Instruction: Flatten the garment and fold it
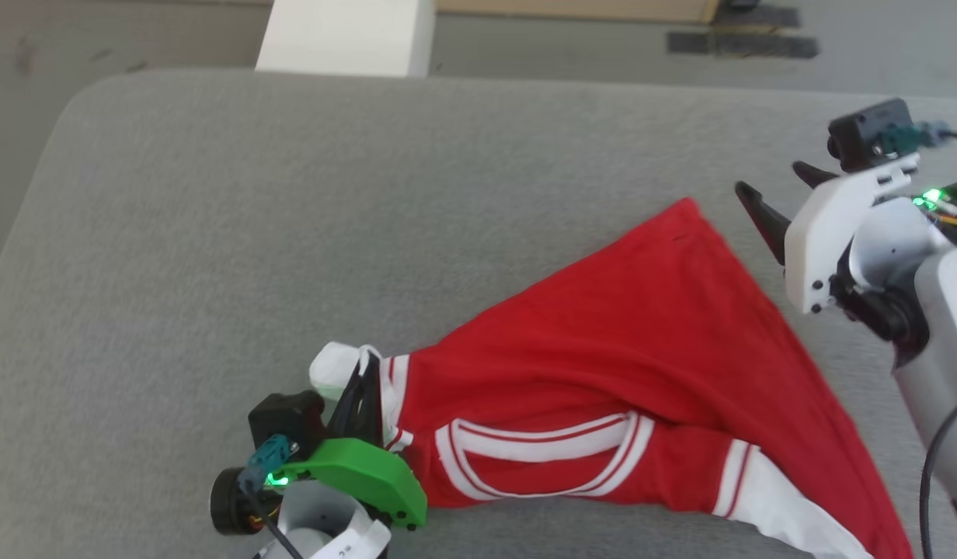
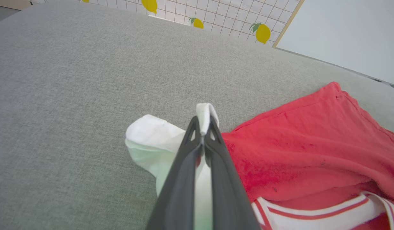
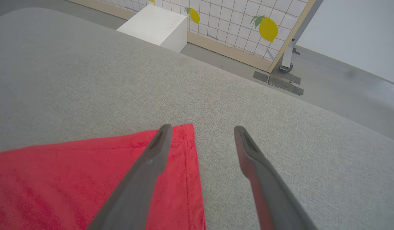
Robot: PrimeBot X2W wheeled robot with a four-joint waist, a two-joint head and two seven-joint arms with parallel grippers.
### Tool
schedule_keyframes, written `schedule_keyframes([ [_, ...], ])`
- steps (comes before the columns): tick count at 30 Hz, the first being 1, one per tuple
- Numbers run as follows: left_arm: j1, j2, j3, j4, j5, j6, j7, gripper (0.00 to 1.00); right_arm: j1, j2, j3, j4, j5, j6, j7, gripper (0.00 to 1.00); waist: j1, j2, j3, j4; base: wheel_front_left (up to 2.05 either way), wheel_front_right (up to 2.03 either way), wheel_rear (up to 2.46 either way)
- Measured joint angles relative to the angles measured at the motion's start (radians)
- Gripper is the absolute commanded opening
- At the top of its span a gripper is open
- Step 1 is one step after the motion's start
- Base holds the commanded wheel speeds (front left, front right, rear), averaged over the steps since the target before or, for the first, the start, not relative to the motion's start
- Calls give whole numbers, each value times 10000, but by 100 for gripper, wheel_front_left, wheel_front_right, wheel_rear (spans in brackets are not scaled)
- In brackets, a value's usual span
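Garment (image 1: 603, 349) lies bunched on grey table (image 1: 214, 233).
Left gripper (image 2: 201, 123) pinches white sleeve (image 2: 152, 134); right gripper (image 3: 203, 129) spread near far red corner.

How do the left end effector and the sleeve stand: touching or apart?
Touching. The left wrist view shows the left end effector shut on a fold of the sleeve, cloth poking past its tips.

The red jersey shirt with white sleeves (image 1: 603, 373) lies on the grey fabric-covered table (image 1: 292, 233), toward its near right. The left gripper (image 1: 366, 365) clamps the shirt's left end; the right gripper (image 1: 775, 180) hangs beside its far corner, seemingly apart from it. A white box (image 1: 346, 35) stands behind the table.
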Motion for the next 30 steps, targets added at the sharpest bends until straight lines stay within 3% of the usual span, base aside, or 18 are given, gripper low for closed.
schedule_keyframes([
  [12,-409,-420,-359,439,40,-73,-441,0,-1727,-828,2535,1716,-562,0,2754,100,2,0,1404,1222,0,0,0],
  [19,-459,-491,-362,648,35,-71,-610,0,-2262,-1116,3028,1751,-77,-2,3645,100,1,0,1778,1608,0,0,0],
  [20,-460,-485,-353,665,35,-69,-610,0,-2283,-1137,3026,1755,13,-2,3699,81,1,0,1773,1605,0,0,0],
  [21,-463,-464,-320,679,31,-63,-610,0,-2277,-1154,2968,1768,209,-2,3622,0,1,0,1722,1576,0,0,0],
  [26,-462,-265,-148,704,-40,-38,-600,0,-1813,-911,2190,1691,961,2,2460,0,2,0,1307,1350,0,0,0],
  [30,-358,-2,123,656,-205,15,-583,0,-1064,-965,1060,740,1747,0,1296,0,2,0,700,1026,0,0,0],
])
